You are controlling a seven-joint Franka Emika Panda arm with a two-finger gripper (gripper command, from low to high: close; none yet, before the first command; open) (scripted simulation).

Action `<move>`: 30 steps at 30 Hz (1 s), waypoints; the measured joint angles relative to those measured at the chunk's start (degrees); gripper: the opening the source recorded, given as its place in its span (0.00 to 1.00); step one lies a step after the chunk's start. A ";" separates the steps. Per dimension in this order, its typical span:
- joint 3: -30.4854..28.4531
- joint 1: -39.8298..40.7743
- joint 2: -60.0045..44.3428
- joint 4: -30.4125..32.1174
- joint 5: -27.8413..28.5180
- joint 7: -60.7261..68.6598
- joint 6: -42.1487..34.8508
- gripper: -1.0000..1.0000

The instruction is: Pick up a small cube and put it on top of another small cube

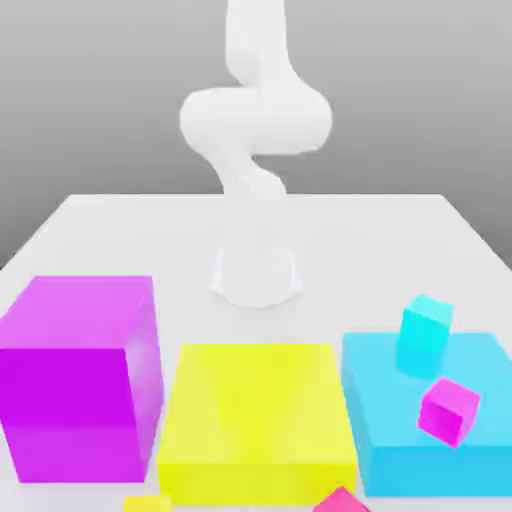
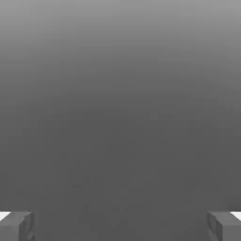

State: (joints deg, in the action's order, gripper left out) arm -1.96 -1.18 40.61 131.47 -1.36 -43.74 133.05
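Gripper (image 2: 120,226) wide open, nothing held. Small pink cube (image 1: 448,410) and small cyan cube (image 1: 426,330) sit on big cyan block (image 1: 390,440). Come straight down over one, squeeze flat sides.

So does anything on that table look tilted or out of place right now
No. On the big cyan block, the small magenta cube sits flat, turned at an angle, and the small cyan cube sits flat too, only turned a little. The large magenta block and yellow block sit square.
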 joint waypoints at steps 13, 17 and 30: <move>-8.33 -4.01 -27.43 -1.72 -8.36 11.95 6.39 0.50; -9.46 -3.82 -35.73 -2.24 -10.63 15.40 8.35 0.50; -11.24 -1.15 -61.13 -3.51 -9.92 20.98 15.89 0.50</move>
State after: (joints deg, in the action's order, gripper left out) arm -13.20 -2.33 -20.53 127.96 -11.29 -22.75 148.94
